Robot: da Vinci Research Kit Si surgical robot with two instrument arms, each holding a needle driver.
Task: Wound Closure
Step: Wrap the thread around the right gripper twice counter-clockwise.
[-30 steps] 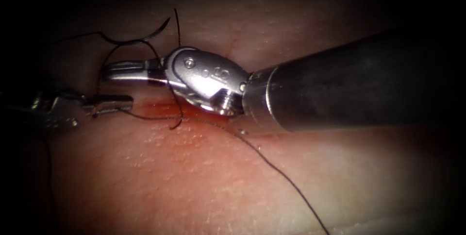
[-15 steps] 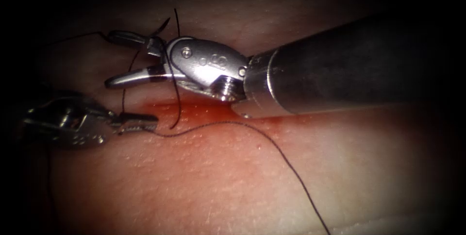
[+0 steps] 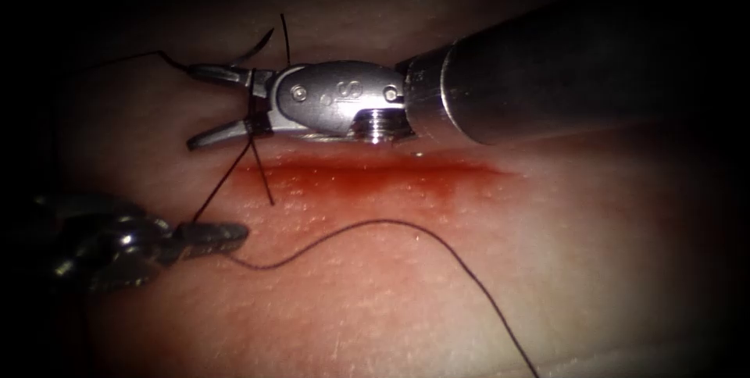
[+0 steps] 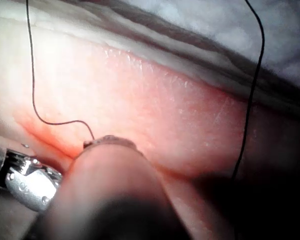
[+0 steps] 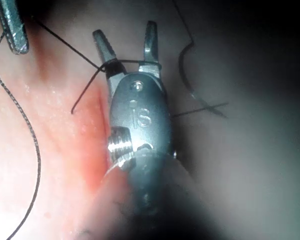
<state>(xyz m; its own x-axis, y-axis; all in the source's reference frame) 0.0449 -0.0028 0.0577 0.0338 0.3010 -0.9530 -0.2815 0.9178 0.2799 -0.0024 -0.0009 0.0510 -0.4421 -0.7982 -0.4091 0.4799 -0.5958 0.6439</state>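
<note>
The right tool [image 3: 194, 108] reaches in from the right above the cut [image 3: 375, 175], its jaws open with a loop of thread [image 3: 251, 105] wound around their base. In the right wrist view the same loop [image 5: 125, 64] crosses the right tool's [image 5: 124, 31] spread jaws. The left tool [image 3: 230, 232] lies low at the left, shut on the thread, which runs taut up to the loop. The curved needle [image 3: 262, 42] lies free on the tissue beyond the cut, towards the left, held by neither tool; it also shows in the right wrist view as the needle [image 5: 186, 82].
Red fluid [image 3: 351, 179] stains the tissue along the cut. A long slack strand of thread [image 3: 437, 241] curves from the left tool across the near tissue to the lower right. A short thread end [image 3: 264, 183] hangs below the right tool's jaws.
The right tool's jaws went from shut to open and the tool lifted away from the cut. The left tool moved down and right, drawing its thread taut.
</note>
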